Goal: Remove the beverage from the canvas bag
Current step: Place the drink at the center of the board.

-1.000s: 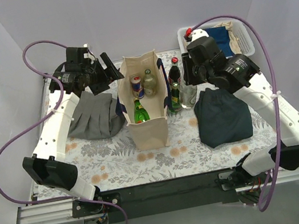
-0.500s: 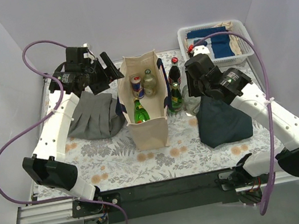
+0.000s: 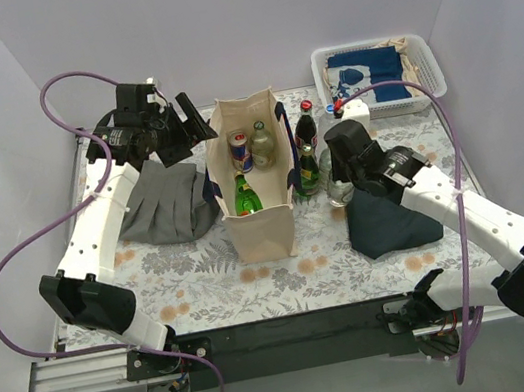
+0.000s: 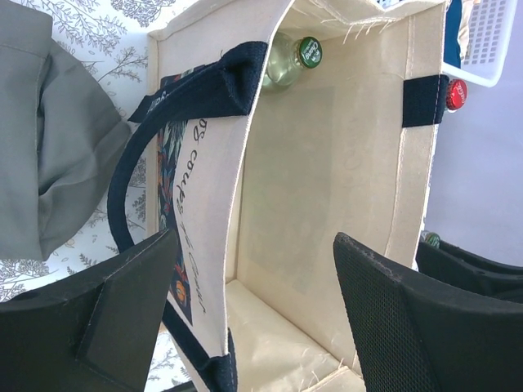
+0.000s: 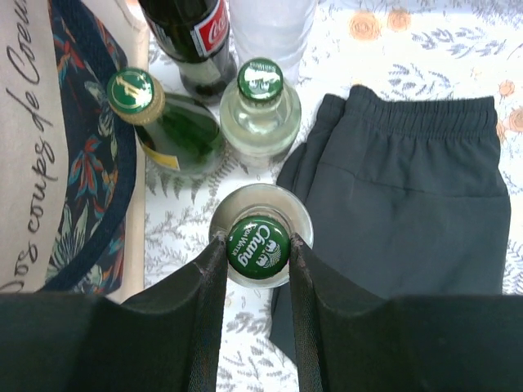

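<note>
A cream-beige canvas bag (image 3: pixel 262 224) with navy handles (image 4: pixel 131 175) bears a panel of red, blue and green leaves beside dark script. The table (image 3: pixel 204 267) is covered in white, printed with grey ferns and orange blossoms. A clear bottle (image 5: pixel 258 245) wears a green cap lettered in white. A green bottle (image 5: pixel 176 131) has a green-and-gold cap, and a dark cola bottle (image 5: pixel 192 41) a red label. Grey garment (image 3: pixel 164 213), charcoal shorts (image 5: pixel 409 180), white basket (image 3: pixel 429 75) with blue cloth (image 3: pixel 371 63), purple cables (image 3: pixel 10 261).
</note>
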Robot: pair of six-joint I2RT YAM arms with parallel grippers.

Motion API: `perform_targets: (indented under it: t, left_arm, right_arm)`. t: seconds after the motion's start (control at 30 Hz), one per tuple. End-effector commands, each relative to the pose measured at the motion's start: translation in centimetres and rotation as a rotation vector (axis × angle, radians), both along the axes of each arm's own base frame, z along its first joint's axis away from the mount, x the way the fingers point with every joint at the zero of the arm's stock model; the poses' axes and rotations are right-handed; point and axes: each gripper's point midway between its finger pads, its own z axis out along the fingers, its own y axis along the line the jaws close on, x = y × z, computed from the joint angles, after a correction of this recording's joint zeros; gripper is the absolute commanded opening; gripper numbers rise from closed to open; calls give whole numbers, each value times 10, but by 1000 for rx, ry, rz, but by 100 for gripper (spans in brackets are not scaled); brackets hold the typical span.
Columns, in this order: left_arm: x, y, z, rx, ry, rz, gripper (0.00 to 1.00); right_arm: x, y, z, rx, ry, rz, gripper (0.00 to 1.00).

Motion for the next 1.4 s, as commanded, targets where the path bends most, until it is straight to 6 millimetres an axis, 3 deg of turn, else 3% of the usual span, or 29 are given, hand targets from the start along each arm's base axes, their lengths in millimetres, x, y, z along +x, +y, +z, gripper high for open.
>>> perform_targets:
  t: [0.0, 0.33, 0.73, 1.27, 1.3, 1.37]
  left_arm:
    - [-11, 6, 20, -9, -47, 4, 76]
    - [-10, 8, 19, 3, -52, 9, 76]
    - [-6, 10, 20, 16, -60, 16, 76]
    - [-4, 9, 18, 19, -57, 15, 76]
    - [-5, 9, 19, 20, -57, 17, 76]
    - [-5, 10, 19, 20, -59, 18, 76]
  right_arm:
    - [34, 3, 66, 133, -293, -81, 1]
    - [49, 11, 42, 113, -295, -90, 1]
    - [53, 17, 11, 99, -264, -85, 1]
    - [56, 29, 3, 122, -230, -54, 1]
    - [56, 31, 5, 129, -230, -47, 10]
    - [52, 32, 3, 132, -203, -43, 19]
